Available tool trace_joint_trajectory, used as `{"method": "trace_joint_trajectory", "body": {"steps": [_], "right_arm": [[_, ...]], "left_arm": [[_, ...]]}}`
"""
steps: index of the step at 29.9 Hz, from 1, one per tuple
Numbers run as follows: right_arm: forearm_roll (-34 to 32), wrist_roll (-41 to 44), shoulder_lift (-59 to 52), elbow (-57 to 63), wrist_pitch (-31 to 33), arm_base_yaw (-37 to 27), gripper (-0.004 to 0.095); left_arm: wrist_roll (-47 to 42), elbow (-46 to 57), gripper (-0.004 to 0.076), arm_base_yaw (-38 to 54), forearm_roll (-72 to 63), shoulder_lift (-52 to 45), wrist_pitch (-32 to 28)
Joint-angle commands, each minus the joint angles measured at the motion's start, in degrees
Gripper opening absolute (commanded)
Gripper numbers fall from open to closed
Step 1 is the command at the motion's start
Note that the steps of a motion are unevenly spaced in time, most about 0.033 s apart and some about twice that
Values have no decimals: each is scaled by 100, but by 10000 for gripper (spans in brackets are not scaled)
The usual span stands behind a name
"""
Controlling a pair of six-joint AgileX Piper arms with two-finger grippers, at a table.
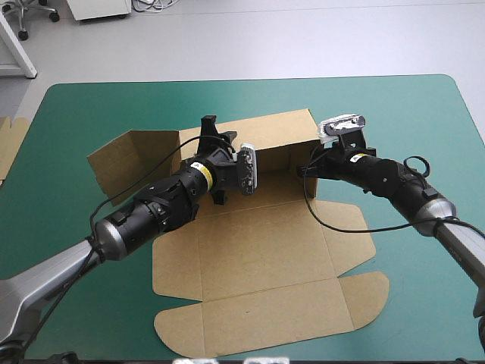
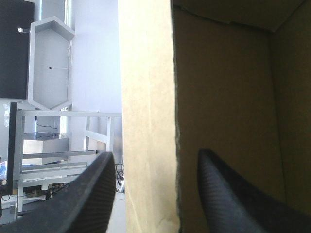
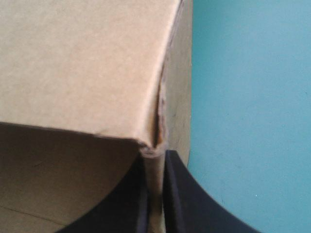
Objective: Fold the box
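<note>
**Brown box, partly raised, a gripper at the top panel and one at the right side wall**

Item: brown box point(image 1: 258, 250), cut board, lay at the middle of the teal-green cover point(image 1: 424, 129). Walls stood raised on the side toward the table's far edge. The broad panel and its flaps lay flat toward the near edge, and one further flap stood out to the left of the walls.

Left gripper point(image 2: 155, 155): black fingers spread wide, astride the front edge of the top panel, one finger inside the box and one outside. Contact could not be told.

Right gripper point(image 3: 155, 158): fingers all but together, pinching the board at a corner on the box's right side.

Spare board point(image 1: 11, 144) showed at the table's left edge.
</note>
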Motion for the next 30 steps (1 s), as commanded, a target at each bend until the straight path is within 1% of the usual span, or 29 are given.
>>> {"method": "trace_joint_trajectory", "body": {"steps": [1, 3, 7, 10, 14, 16, 19, 22, 27, 30], "right_arm": [[172, 110, -114, -135, 153, 38, -8], [172, 108, -103, -135, 153, 38, -8], [159, 160, -101, -135, 153, 38, -8], [147, 188, -101, -135, 175, 38, -8], [104, 194, -101, -135, 267, 38, -8], [89, 208, -101, -135, 335, 25, -9], [47, 223, -101, -135, 472, -16, -9], [-126, 362, -101, -135, 519, -27, -8], [-160, 437, -111, -148, 568, -27, -9], [-322, 505, -111, -284, 772, -27, -9]], "left_arm": [[-91, -152, 386, -221, -51, -447, 39], [-91, -152, 386, -421, -76, -560, 272], [-40, -152, 386, -866, -603, -754, 717], [-42, -152, 384, -1093, -1118, -947, 806], [-42, -270, 372, -978, -2103, -1221, 763], [-42, -462, 361, -713, -2656, -1302, 818], [52, -825, 342, -63, -3476, -1411, 976], [240, -1173, 336, 656, -3911, -1504, 1210], [284, -1502, 336, 2116, -4399, -1679, 1724], [281, -1502, 335, 3150, -4958, -1761, 1966]]}}
